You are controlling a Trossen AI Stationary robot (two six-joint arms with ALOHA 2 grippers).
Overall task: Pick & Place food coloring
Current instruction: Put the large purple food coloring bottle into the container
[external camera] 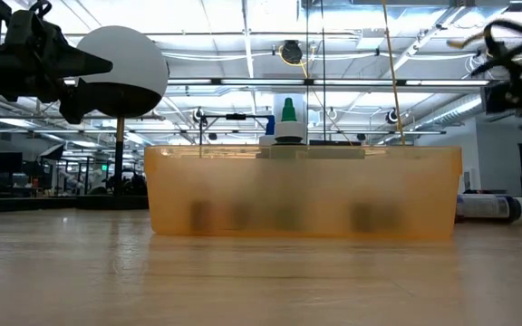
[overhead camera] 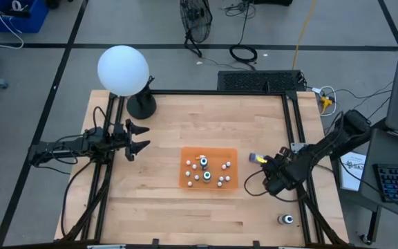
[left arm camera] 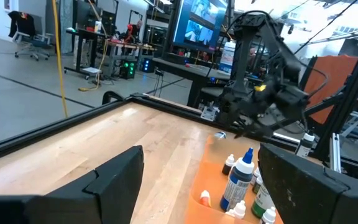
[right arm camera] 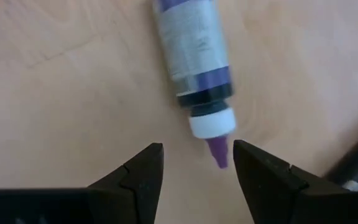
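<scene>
Bottles (overhead camera: 206, 171) mostly sat in tray (overhead camera: 232, 155); two stayed on bench (overhead camera: 171, 124): one lying (right arm camera: 191, 53) under spread right pincer (right arm camera: 194, 165), one (overhead camera: 287, 220) near-right. Left pincer (overhead camera: 135, 138) spread, idle.

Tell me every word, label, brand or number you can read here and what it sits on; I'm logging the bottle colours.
None can be read.
Purple bottle lying on the table, in front of the right gripper: label print too blurred.
Bottles in the orange tray: labels too small.
Paper sheet beside the table: print too small.
</scene>
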